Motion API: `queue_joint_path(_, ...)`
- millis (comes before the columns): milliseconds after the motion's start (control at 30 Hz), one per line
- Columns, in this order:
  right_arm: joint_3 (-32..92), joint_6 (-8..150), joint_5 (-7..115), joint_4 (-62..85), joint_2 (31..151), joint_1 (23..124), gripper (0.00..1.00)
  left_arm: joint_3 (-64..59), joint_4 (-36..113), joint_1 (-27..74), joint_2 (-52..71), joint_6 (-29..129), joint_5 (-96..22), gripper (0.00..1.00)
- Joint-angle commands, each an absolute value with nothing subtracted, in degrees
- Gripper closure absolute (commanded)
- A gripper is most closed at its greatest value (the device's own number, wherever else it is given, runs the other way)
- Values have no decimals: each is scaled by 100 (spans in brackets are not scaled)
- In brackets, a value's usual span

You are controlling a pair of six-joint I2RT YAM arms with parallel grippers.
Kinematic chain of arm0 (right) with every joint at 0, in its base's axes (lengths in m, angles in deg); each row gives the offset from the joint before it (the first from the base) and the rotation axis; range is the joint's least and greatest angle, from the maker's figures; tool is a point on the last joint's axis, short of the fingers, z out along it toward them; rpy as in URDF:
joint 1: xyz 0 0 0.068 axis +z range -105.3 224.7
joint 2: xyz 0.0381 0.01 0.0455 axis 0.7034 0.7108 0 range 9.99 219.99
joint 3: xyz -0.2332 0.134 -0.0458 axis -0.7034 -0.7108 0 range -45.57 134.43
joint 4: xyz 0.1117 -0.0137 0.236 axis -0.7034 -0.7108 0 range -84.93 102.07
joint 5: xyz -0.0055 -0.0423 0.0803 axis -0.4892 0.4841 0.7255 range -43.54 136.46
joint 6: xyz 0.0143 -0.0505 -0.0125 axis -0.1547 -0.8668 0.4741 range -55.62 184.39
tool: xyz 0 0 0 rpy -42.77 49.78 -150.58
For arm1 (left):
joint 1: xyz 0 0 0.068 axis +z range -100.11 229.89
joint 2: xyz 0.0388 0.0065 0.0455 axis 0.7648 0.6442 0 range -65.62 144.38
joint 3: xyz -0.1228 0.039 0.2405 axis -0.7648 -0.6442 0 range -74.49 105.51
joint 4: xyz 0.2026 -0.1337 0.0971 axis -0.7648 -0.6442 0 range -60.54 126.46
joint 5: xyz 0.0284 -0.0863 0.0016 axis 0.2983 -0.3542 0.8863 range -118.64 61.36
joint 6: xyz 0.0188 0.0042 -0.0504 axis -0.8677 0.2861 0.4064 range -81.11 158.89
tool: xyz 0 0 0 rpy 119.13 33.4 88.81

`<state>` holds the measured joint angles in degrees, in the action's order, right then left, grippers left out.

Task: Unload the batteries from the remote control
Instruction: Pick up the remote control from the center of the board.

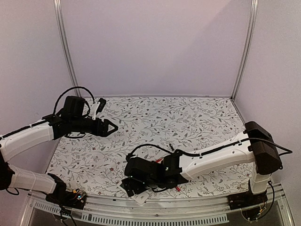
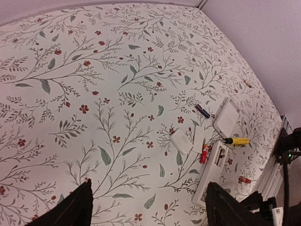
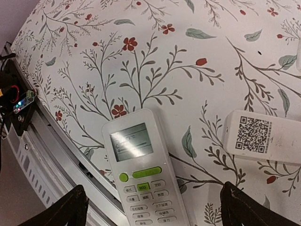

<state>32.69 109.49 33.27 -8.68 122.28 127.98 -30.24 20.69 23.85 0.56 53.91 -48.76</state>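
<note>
The face-up remote point(image 3: 141, 174) lies just under my right gripper point(image 3: 153, 188), jaws apart like those of the idle left gripper point(image 2: 149, 188); with batteries point(image 2: 204, 153) already loose near the screwdriver point(image 2: 237, 141), I reckon I must next grip and flip it for its cells.

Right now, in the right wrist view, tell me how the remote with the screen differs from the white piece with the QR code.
The screen remote shows a display and green buttons; the QR-code piece shows only a printed label. The screen remote runs down the picture; the QR-code piece lies crosswise, cut off at the right. Both are white and lie flat on the floral cloth.
</note>
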Motion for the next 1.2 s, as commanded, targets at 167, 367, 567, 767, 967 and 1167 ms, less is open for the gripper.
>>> queue_joint_path(167,3762,10577,3313,-1742,12861,13129,3,-3027,1991,2476,-80,5332,-4865,18)
queue_joint_path(367,3837,10507,3268,-2027,13018,13325,3,-3054,1970,2474,-98,5339,-4874,18)
queue_joint_path(567,3957,10531,3122,-2241,13198,13382,13,-3050,1974,2472,-55,5354,-4943,18)
queue_joint_path(767,4091,10543,2951,-2379,13359,13406,30,-3054,1975,2475,-75,5348,-4934,18)
queue_joint_path(967,4064,10687,2731,-2422,13308,13405,50,-3059,1998,2474,-152,5333,-4972,18)
queue_joint_path(1167,3452,10687,2910,-1553,12648,13190,54,-3098,2186,2468,-318,5238,-5129,18)
